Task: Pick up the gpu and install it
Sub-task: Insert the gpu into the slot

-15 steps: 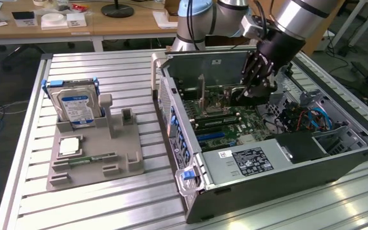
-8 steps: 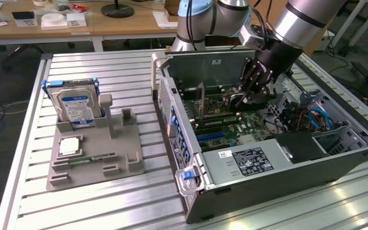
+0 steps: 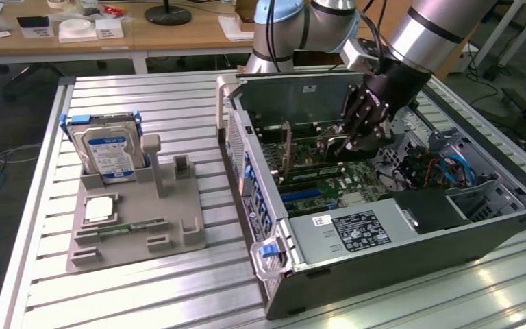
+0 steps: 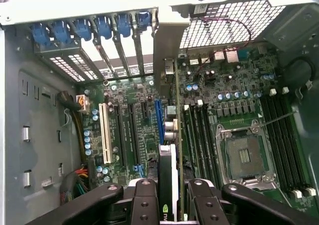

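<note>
claw clenched on gpu | gpu edge-down inside case, above motherboard, in line with blue slot; seating unclear | step: install, alignment at slot | need, by judgement: edge square to slot, straight firm press

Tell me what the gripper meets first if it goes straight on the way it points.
The gpu held in the gripper would likely land first on the blue slot on the motherboard; depth is unclear.
</note>
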`<state>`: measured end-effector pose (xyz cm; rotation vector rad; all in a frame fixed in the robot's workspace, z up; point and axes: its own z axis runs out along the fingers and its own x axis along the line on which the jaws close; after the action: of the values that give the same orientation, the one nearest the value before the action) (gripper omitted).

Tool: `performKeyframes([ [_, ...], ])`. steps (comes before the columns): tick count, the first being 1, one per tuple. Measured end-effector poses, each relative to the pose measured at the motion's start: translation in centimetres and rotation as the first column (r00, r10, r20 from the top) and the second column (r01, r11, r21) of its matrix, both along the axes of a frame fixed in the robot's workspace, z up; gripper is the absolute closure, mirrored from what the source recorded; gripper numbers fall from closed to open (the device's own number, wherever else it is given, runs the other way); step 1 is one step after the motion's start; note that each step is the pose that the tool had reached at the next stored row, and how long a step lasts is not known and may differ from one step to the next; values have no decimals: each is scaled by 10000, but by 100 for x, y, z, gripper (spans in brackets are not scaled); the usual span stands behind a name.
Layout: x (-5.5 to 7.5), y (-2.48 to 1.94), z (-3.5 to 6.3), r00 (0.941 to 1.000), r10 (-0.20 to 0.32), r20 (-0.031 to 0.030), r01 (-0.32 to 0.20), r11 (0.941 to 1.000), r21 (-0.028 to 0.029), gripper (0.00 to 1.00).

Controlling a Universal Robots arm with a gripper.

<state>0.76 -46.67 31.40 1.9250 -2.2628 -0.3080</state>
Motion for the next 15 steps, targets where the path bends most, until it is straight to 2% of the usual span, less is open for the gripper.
performKeyframes([
  [6, -1, 0, -45, 9993, 365, -80, -365, 9993, 35, 72],
  [10, 0, 0, -110, 9979, 639, -118, -639, 9980, 37, 72],
  [15, 0, 0, -149, 9954, 948, -127, -947, 9955, 74, 72],
])
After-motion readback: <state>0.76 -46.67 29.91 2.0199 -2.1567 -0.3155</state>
